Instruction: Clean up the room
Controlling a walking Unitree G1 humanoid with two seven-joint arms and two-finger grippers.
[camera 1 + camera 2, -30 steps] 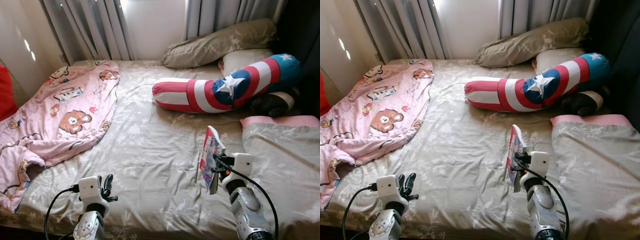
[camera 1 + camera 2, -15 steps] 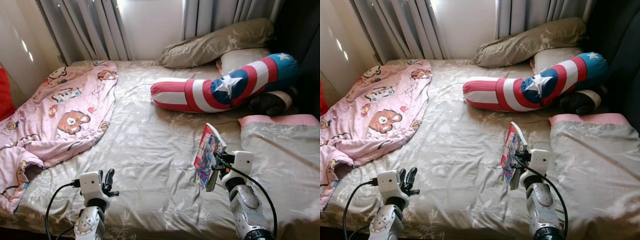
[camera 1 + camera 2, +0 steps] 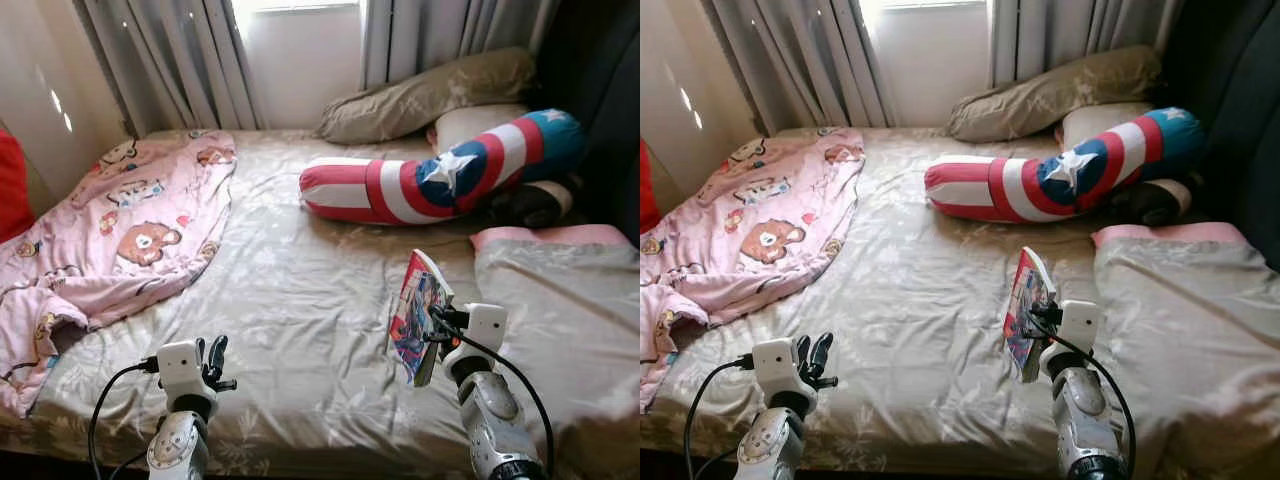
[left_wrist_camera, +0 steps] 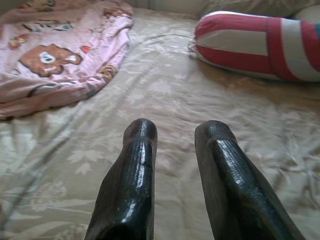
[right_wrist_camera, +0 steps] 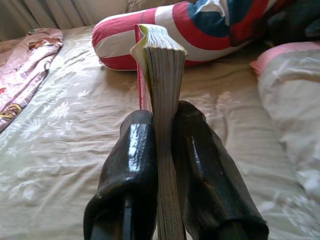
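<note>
Glossy book [image 5: 161, 90] upright, long edge vertical, clamped by my right gripper [image 3: 432, 335] above the bed [image 3: 300, 290] | left gripper [image 4: 175, 145] empty, fingers parted (hovering near the foot edge) | right arm has it; I judge stowing comes next.

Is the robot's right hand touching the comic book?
Touching. The right wrist view shows the right end effector with both black fingers pressed against the book.
</note>
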